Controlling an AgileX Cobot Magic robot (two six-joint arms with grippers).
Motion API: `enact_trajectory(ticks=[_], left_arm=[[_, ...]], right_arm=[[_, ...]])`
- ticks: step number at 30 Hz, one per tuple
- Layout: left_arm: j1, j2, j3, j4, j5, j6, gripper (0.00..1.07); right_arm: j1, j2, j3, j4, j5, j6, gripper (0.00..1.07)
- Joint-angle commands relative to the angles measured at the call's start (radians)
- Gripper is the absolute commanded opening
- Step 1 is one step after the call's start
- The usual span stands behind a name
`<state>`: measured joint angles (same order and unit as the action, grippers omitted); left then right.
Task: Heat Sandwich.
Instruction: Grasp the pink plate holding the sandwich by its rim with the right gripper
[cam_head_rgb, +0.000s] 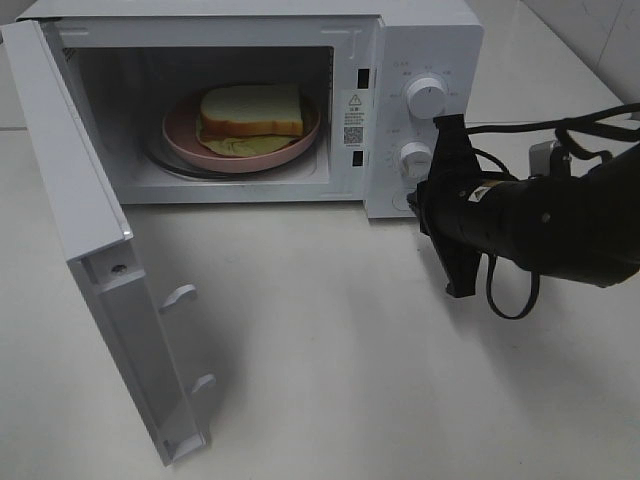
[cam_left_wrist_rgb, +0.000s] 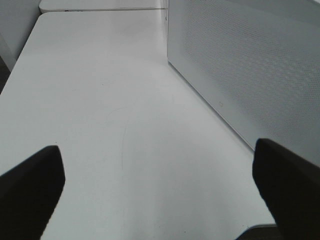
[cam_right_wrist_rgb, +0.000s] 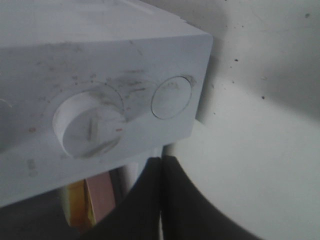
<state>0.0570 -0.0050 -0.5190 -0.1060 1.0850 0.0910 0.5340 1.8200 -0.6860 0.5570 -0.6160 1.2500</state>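
Observation:
The sandwich (cam_head_rgb: 250, 112) has white bread on top and yellowish filling. It lies on a round pink plate (cam_head_rgb: 182, 135) inside the open white microwave (cam_head_rgb: 420, 40). My right gripper (cam_head_rgb: 425, 205) is shut on nothing. Its tips are at the lower part of the control panel, by the lower knob (cam_head_rgb: 414, 158). In the right wrist view the shut fingers (cam_right_wrist_rgb: 170, 200) sit just below the knob (cam_right_wrist_rgb: 90, 127) and a round button (cam_right_wrist_rgb: 171, 97), and an edge of the sandwich (cam_right_wrist_rgb: 80, 205) shows. My left gripper (cam_left_wrist_rgb: 157, 170) is open over bare table beside the microwave's open door.
The microwave door (cam_head_rgb: 100, 260) swings out wide to the left front, reaching near the table's front edge. The upper knob (cam_head_rgb: 427, 97) sits above the lower one. A black cable (cam_head_rgb: 515, 290) loops by the right arm. White table (cam_head_rgb: 330, 350) lies in front.

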Motion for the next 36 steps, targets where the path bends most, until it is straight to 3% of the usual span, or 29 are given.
enact_trajectory(ticks=[1,22,36], left_arm=[[-0.006,-0.016,0.001,-0.002,-0.014,-0.002,0.98],[-0.006,-0.016,0.001,-0.002,-0.014,-0.002,0.98],[-0.006,-0.016,0.001,-0.002,-0.014,-0.002,0.98]], right_arm=[[0.003,-0.075,0.006,-0.009,0.151,-0.138,0.01],[-0.025,-0.237,-0.022,-0.013,0.667,-0.822,0.03],[-0.057,-0.236,-0.237,-0.259,1.168,-1.071,0.06]])
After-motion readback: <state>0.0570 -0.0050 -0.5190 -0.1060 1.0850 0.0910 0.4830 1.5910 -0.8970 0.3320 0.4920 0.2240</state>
